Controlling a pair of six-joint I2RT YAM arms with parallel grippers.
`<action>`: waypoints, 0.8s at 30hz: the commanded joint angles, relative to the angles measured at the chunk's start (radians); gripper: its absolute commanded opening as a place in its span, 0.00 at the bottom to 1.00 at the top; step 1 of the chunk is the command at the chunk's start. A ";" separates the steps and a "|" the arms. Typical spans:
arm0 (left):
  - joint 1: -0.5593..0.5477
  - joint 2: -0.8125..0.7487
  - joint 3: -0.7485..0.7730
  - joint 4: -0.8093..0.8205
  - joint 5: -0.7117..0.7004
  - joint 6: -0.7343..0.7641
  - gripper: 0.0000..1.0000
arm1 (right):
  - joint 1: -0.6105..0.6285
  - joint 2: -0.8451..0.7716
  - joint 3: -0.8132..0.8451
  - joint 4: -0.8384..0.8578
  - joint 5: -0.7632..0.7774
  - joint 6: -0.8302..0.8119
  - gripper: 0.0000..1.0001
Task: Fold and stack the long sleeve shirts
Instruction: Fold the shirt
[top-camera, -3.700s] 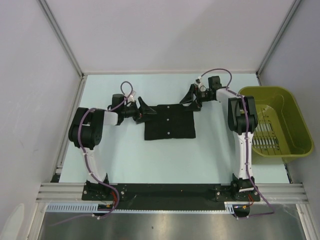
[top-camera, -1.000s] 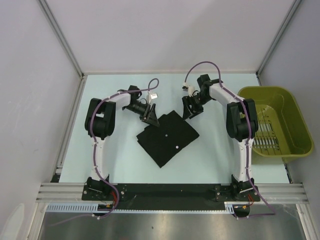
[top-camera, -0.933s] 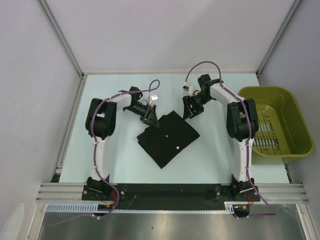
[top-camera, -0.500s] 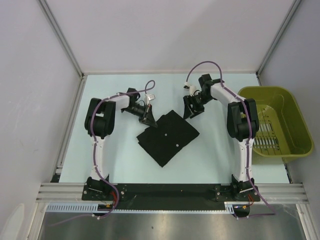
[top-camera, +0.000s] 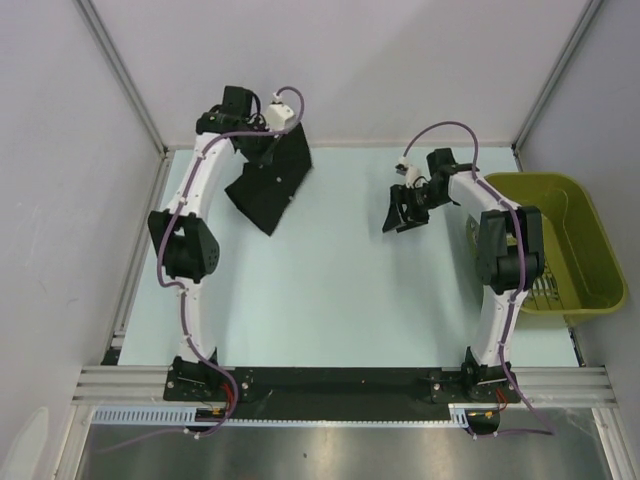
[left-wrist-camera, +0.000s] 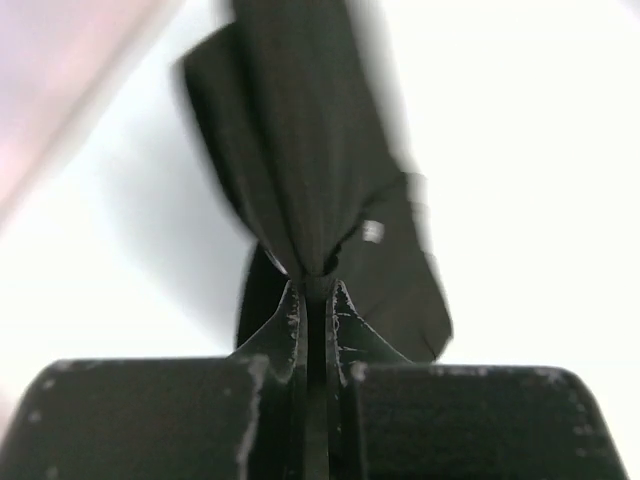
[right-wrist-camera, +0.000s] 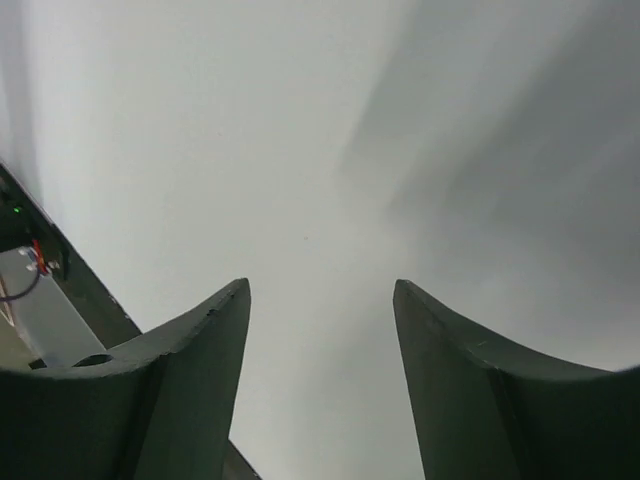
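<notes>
Since one second ago, my left gripper (top-camera: 268, 148) has swung far out and to the left, and the folded black shirt (top-camera: 268, 185) has gone with it from the middle of the table (top-camera: 330, 300). My right gripper (top-camera: 402, 214) has drawn back toward the olive-green basket (top-camera: 565, 205), which now lies just to its right.

My left jaws are pressed together on a bunched edge of the shirt. In the wrist view the cloth comes out directly ahead of the fingertips and runs toward the top of the picture in loose folds. I cannot tell if its lowest corner touches the table. My right jaws stand wide apart with nothing between them, and only bare surface is in front of them.

I judge that the folding of this shirt is not finished and that I am now moving it to another place on the table to go on with it. I see no other shirt on the table.

The next move asks for care. I should bring the left gripper down slowly, so that the cloth under it lies flat and the folds do not fall open, and only then open the jaws.
</notes>
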 joint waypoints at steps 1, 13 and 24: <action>-0.114 -0.156 -0.182 0.110 -0.316 0.198 0.00 | -0.011 -0.076 -0.051 0.121 -0.070 0.099 0.65; -0.497 -0.155 -0.675 0.450 -0.596 -0.031 0.00 | -0.040 -0.069 -0.195 0.257 -0.166 0.323 0.69; -0.614 -0.115 -0.525 0.348 -0.309 -0.366 0.26 | -0.068 -0.185 -0.403 0.420 -0.165 0.591 0.74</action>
